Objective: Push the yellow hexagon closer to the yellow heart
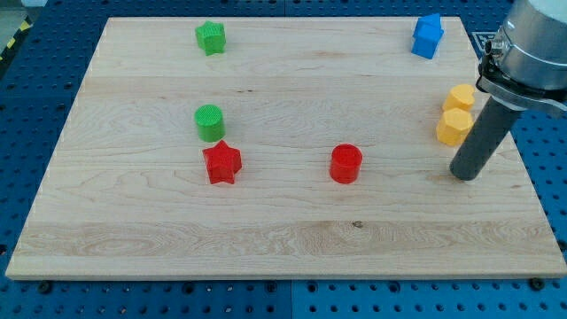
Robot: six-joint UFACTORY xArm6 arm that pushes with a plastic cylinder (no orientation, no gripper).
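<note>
Two yellow blocks sit near the view's right edge of the wooden board (266, 221), touching each other. The lower one looks like the yellow hexagon (454, 128). The upper one looks like the yellow heart (462, 96). My tip (464, 175) rests on the board just below and slightly right of the hexagon, a small gap away. The dark rod rises up and to the right from there, passing right of both yellow blocks.
A red cylinder (345, 164) stands in the middle. A red star (221, 162) sits left of it, with a green cylinder (209, 122) just above. A green block (211, 38) is at top left and a blue block (427, 36) at top right.
</note>
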